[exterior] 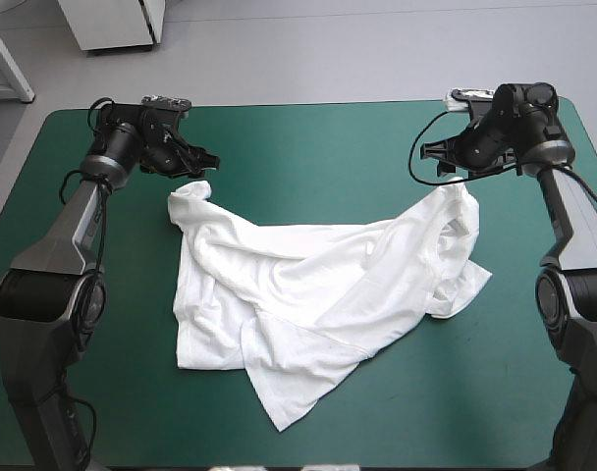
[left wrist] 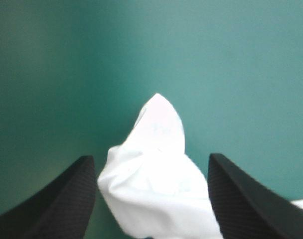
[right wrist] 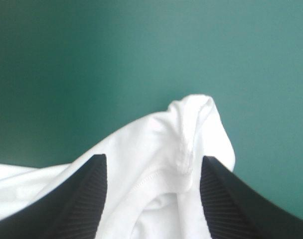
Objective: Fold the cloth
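The left claw (left wrist: 150, 158) stands wide open at the T-shirt's (exterior: 308, 294) far left corner, with a white peak of cloth below its black fingers (left wrist: 67, 199), not pinched. The T-shirt lies rumpled mid-desk (exterior: 318, 147). The right claw (right wrist: 154, 158) is also spread open at the T-shirt's far right corner, a seamed fold below its fingers.
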